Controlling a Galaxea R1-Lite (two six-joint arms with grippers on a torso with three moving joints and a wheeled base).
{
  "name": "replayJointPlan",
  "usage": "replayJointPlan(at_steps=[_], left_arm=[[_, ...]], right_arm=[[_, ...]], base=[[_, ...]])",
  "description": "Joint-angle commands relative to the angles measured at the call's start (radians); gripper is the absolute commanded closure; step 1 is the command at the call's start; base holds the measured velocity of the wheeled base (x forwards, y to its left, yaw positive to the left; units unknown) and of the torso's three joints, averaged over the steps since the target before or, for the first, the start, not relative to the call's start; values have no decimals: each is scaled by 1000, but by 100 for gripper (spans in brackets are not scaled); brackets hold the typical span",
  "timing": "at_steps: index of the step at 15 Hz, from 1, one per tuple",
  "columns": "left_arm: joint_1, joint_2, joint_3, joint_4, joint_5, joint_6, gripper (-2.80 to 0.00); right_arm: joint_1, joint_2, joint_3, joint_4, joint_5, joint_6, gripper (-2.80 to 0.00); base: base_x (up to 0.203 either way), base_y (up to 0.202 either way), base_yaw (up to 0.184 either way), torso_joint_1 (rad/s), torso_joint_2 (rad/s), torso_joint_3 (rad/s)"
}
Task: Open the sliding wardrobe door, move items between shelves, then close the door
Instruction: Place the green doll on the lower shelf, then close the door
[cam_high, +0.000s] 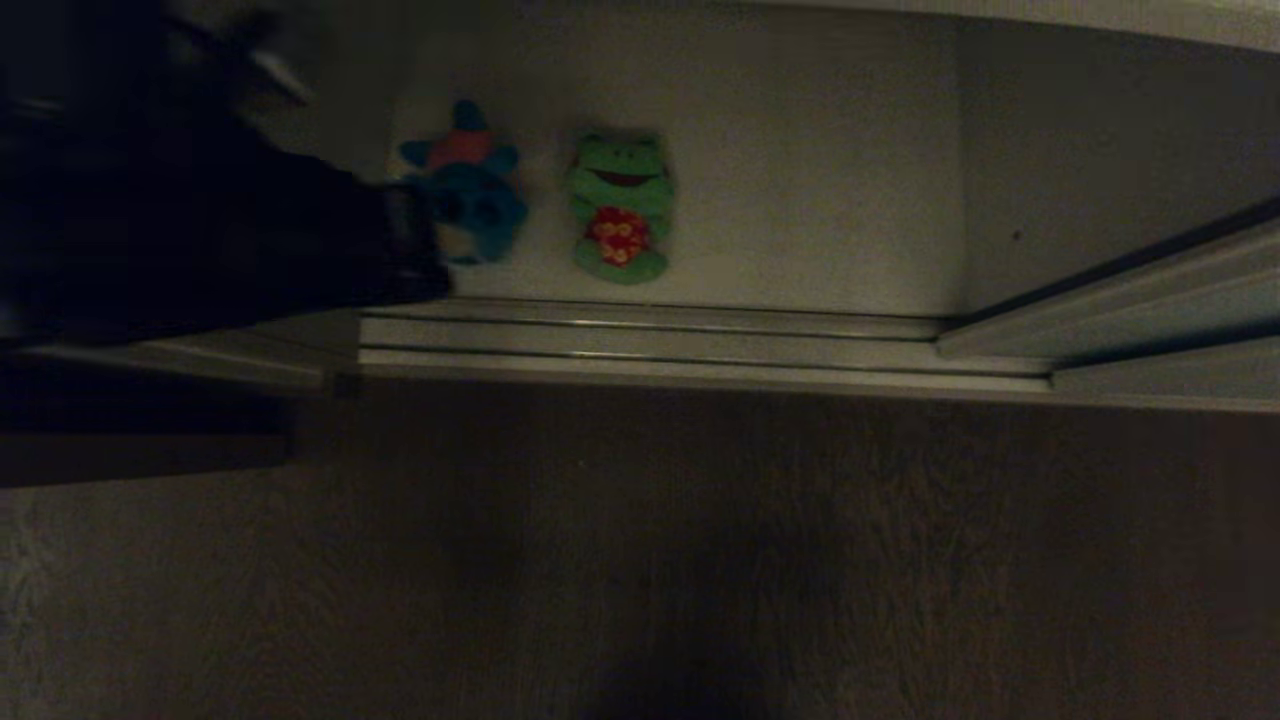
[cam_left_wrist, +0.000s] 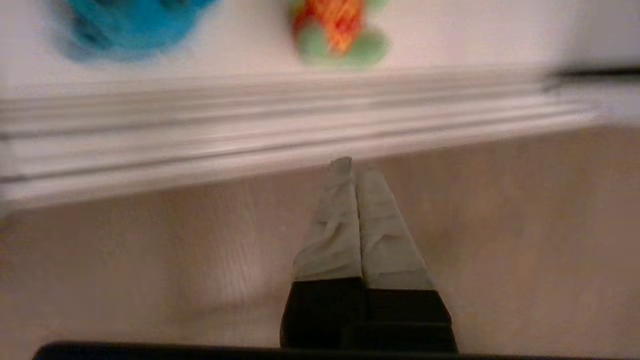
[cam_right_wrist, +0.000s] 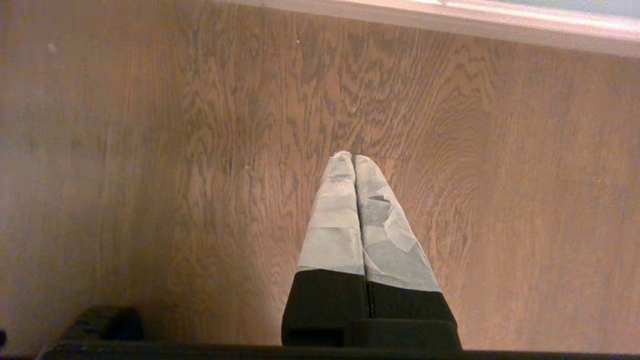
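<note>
The left arm (cam_high: 200, 240) reaches in from the left side of the head view as a dark, blurred mass, its far end lying across the edge of the teal-blue plush toy (cam_high: 470, 185). In its wrist view the left gripper (cam_left_wrist: 352, 167) points down over the wooden floor (cam_left_wrist: 150, 275), just short of the ribbed metal floor track (cam_left_wrist: 200, 145); its taped fingers (cam_left_wrist: 330, 230) are pressed together tip to tip with nothing between them. The teal-blue toy and the green frog (cam_high: 620, 205) lie side by side, close but apart, on the white shelf (cam_high: 830, 200) at the bottom of the wardrobe, just behind the track. The frog lies face up, red patch showing. The sliding wardrobe door (cam_high: 1150, 300) seems to be the pale panel pushed over to the right, though the dim view makes that uncertain. The right gripper (cam_right_wrist: 354, 161) hangs over bare floor, its fingers (cam_right_wrist: 335, 220) likewise closed on nothing.
</note>
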Motion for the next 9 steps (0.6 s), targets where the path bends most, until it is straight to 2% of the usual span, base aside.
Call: replayJointPlan(at_steps=[1,5,9], left_arm=[[47,-310,157,150,-3,17,0],[209,-612,439,314,-22,81,0],[241,-732,614,356,-59,92,0]], right_arm=[[0,-3,1,0,0,0,0],[1,-3,-1,-1,0,0,0],[0,-3,1,-1,0,0,0]], base=[[0,0,0,0,0,0],[0,0,0,0,0,0],[0,0,0,0,0,0]])
